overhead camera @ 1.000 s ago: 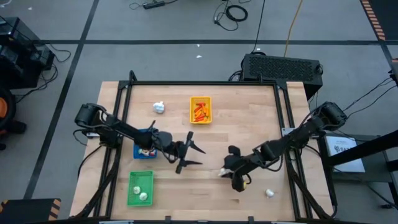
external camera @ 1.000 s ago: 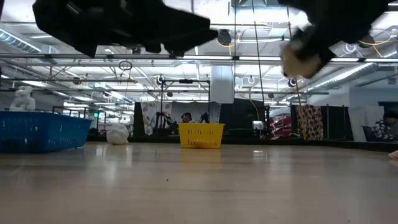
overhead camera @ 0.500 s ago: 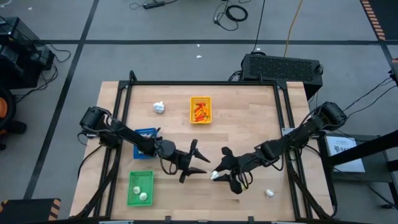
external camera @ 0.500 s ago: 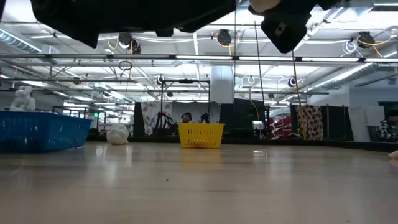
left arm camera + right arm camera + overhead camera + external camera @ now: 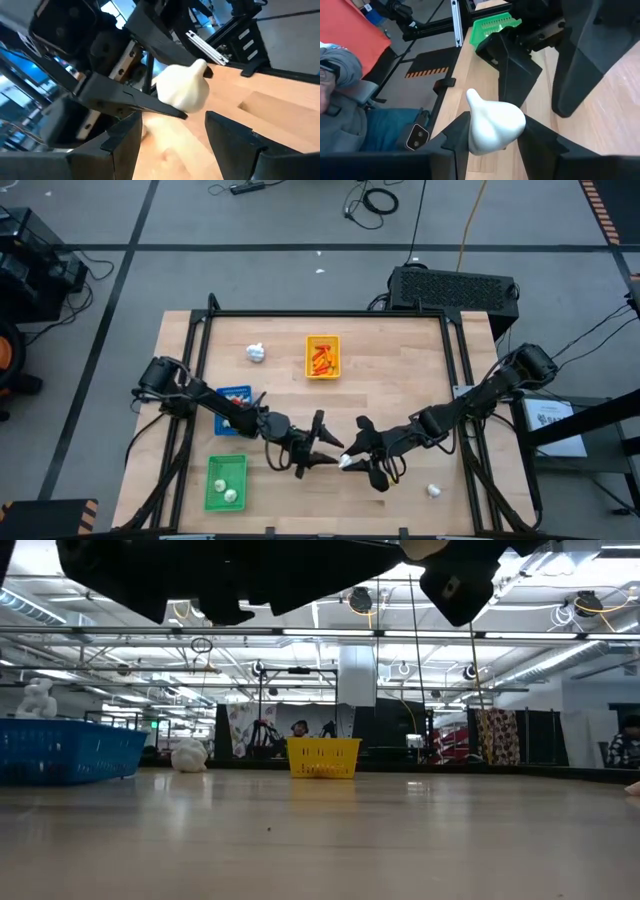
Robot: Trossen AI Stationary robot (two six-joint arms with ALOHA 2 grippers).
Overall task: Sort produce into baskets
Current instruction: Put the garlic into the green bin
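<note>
Garlic bulb (image 5: 495, 127) in right gripper's (image 5: 492, 131) jaws

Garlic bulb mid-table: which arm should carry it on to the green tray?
Left, probably. The right gripper holds the garlic bulb, while the open left gripper faces it, ready to receive. The green tray lies on the left arm's side, holding similar bulbs.
</note>
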